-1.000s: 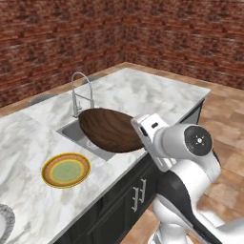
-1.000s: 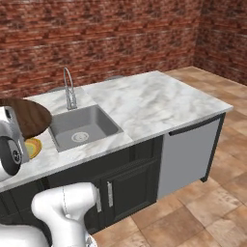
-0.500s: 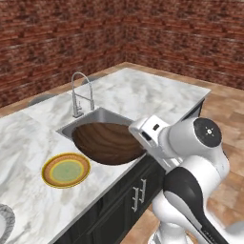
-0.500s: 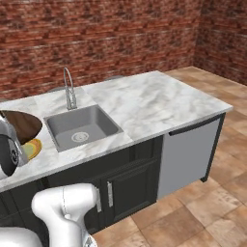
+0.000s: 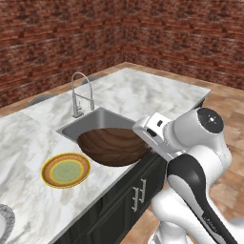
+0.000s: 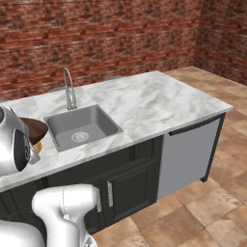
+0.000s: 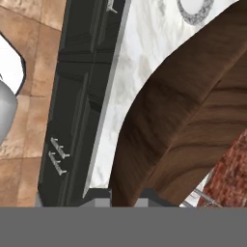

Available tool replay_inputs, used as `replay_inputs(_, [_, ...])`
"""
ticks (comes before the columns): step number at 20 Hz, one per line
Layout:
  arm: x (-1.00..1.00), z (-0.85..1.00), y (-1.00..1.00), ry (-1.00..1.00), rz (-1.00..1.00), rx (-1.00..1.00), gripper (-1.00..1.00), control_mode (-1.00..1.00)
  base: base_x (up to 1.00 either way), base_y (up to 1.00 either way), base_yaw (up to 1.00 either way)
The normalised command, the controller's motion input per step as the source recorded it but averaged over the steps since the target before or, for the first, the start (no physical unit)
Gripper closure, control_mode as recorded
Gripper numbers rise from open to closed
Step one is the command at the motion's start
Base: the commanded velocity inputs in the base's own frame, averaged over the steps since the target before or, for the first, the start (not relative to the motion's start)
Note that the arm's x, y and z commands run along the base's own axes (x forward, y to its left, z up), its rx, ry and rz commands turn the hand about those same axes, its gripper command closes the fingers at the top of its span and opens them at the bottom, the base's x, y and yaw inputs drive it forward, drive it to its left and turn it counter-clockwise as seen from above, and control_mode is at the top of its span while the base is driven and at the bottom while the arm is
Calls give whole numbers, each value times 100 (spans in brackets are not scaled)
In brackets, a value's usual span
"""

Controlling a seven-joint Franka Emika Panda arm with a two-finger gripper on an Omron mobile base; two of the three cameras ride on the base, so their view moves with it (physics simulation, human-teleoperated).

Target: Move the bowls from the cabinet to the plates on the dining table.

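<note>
My gripper (image 7: 124,197) is shut on the rim of a reddish-brown wooden bowl (image 5: 113,146), which hangs roughly level above the marble left of the sink (image 5: 97,120). In the hand view the bowl (image 7: 193,111) looms large over the marble. The same bowl (image 6: 34,129) peeks out beside my arm in the right base view. A yellow-rimmed plate (image 5: 65,170) with a green centre lies on the dining table (image 5: 143,93), just left of the bowl. A pale plate (image 5: 4,222) sits at the table's near left corner, also as plate (image 7: 197,12). The cabinet is out of view.
An arched tap (image 5: 77,94) stands behind the sink. The island's dark base doors (image 7: 79,96) with silver handles run below the table edge. A grey appliance panel (image 6: 188,154) fills the island's right end. Brick walls stand behind, with tiled floor to the right.
The bowl has swung from tipped on edge to nearly level and has come down lower over the marble left of the sink. The hand has rolled with it.
</note>
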Motion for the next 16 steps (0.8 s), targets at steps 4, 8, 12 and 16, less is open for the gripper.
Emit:
replay_inputs(4, [20, -8, -10, -2, 7, 0, 100, -100, 0, 0, 0])
replay_inputs(8, [19, -6, -2, -4, 7, 0, 100, -100, 0, 0, 0])
replay_inputs(12, [18, 0, 0, -7, 6, 0, 100, -100, 0, 0, 0])
replay_inputs(16, [18, 0, 0, -7, 6, 0, 100, -100, 0, 0, 0])
